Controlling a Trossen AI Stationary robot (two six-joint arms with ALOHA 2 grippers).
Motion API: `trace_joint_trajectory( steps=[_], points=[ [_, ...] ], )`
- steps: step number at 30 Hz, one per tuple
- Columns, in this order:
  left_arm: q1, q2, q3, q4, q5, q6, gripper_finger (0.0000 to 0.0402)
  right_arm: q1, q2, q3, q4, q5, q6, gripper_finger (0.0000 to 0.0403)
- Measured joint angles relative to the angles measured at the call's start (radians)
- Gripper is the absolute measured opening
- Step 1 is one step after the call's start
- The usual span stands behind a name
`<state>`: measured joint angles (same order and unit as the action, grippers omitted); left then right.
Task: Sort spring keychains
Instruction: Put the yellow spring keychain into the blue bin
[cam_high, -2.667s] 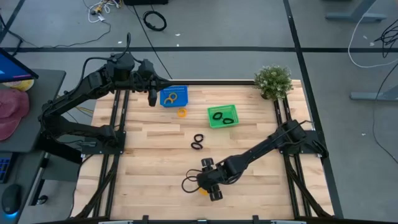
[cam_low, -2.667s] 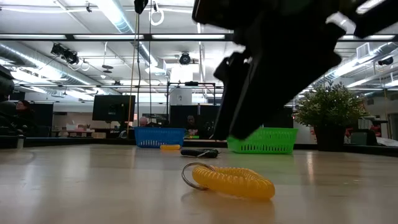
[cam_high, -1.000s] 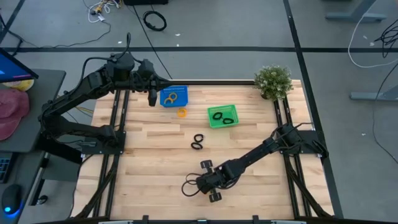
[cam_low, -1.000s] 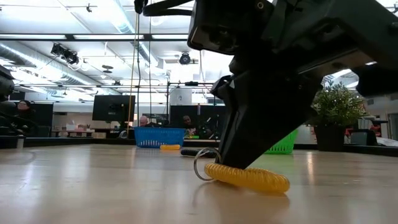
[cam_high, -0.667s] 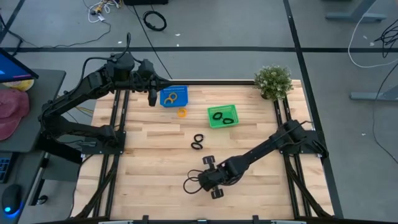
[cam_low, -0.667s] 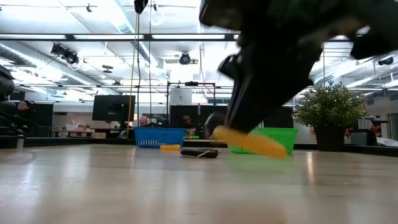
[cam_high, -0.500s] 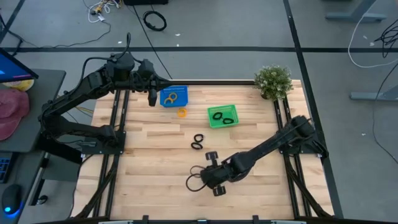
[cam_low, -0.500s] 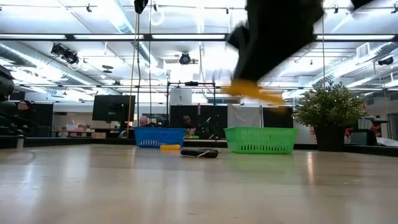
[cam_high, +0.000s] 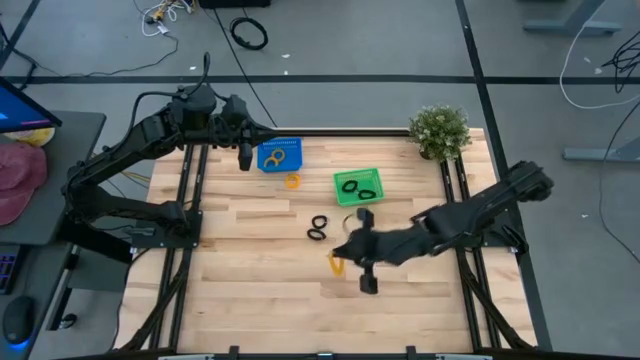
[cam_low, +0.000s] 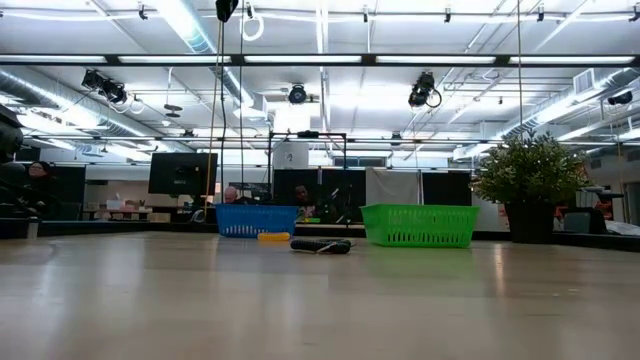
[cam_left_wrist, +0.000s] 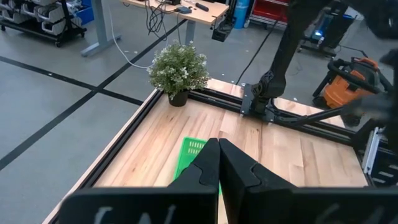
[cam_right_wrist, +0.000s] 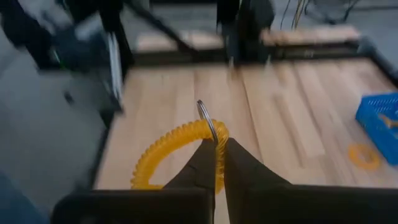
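- Right gripper (cam_high: 341, 262) hung above the middle of the table, its fingers pinched tight on an orange coiled spring keychain (cam_right_wrist: 180, 153) with a metal ring.
- Two black coiled spring keychains (cam_high: 318, 227) lay just beside it, on the pale wooden slat table (cam_high: 250, 270).
- Beyond sat a green mesh plastic basket (cam_high: 357, 187), holding black coils, and a blue mesh plastic basket (cam_high: 280, 155).
- Left gripper (cam_left_wrist: 217, 163) waited closed and empty at the far edge, beside the blue one.

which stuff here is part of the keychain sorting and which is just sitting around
Job: orange keychain in the right tool; loose orange keychain; black keychains; blue basket; green basket.
Lying about: potted plant; idle left tool beside the blue basket.
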<state>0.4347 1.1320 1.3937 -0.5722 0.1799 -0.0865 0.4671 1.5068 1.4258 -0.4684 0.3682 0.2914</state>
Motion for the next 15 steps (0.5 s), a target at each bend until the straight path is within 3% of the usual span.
trace_joint_trajectory(
  steps=[5, 10, 15],
  points=[
    [0.000, 0.000, 0.000, 0.000, 0.000, -0.026, 0.0003, 0.000, -0.084, 0.000, 0.152, 0.028, 0.007, 0.0006],
    [-0.001, 0.000, 0.000, 0.020, 0.001, -0.033, 0.0003, 0.001, -0.105, 0.002, 0.342, 0.111, -0.104, 0.0006],
    [-0.001, -0.003, 0.000, 0.049, 0.004, -0.033, 0.0003, 0.001, -0.117, 0.002, 0.352, 0.206, -0.172, 0.0006]
  ],
)
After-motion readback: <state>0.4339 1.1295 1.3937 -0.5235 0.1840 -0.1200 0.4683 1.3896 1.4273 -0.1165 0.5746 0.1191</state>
